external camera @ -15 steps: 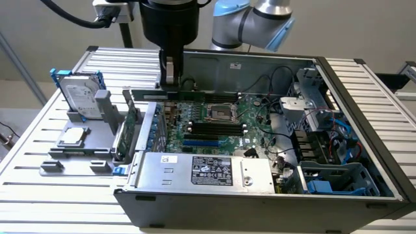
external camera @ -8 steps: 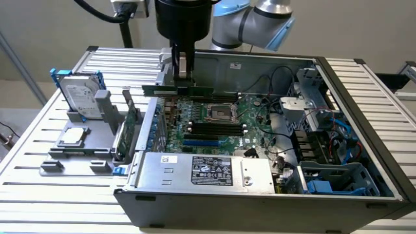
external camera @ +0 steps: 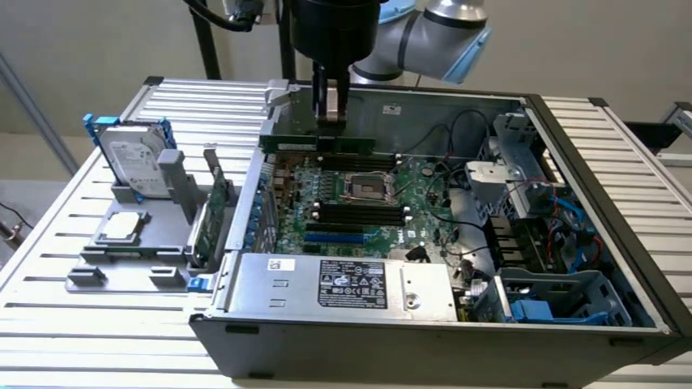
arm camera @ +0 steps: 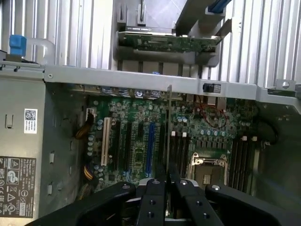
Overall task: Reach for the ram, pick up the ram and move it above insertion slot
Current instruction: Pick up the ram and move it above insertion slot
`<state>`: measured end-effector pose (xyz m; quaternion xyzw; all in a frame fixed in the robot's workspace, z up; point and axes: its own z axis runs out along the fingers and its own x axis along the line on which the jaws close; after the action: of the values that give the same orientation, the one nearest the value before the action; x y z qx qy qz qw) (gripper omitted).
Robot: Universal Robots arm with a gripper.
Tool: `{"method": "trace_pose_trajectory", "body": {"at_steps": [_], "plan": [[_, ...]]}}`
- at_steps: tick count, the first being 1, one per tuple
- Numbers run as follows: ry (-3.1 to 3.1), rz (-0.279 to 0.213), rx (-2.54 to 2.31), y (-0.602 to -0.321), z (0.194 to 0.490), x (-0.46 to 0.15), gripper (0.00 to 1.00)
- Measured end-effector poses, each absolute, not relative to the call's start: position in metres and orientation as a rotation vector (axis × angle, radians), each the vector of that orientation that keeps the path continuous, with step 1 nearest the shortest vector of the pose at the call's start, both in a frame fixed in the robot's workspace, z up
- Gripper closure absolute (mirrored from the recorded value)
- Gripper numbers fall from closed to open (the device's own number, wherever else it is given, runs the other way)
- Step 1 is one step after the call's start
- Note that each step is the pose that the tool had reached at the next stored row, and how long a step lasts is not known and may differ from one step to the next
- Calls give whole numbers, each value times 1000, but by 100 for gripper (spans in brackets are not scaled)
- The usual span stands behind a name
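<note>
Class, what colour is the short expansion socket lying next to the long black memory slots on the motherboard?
Bright blue; the short socket is clearest in the exterior view.

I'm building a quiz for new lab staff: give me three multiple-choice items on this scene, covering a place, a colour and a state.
1. Where is the ram?
A. on the grey fixture
B. in the air over the motherboard
C. seated in a slot

2. What colour is the short socket by the black insertion slots?
A. blue
B. red
C. yellow

3. The gripper is:
A. open
B. shut on the ram
C. shut on nothing

Answers:
1. B, it hangs from the gripper above the board.
2. A, it is bright blue.
3. B, the fingers clamp its top edge.
</note>
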<state>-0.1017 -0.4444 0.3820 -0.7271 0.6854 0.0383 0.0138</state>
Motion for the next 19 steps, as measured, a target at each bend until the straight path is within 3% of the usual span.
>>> {"method": "trace_pose_trajectory", "body": {"at_steps": [19], "plan": [[2146, 125, -2247, -432, 375, -52, 86]]}}
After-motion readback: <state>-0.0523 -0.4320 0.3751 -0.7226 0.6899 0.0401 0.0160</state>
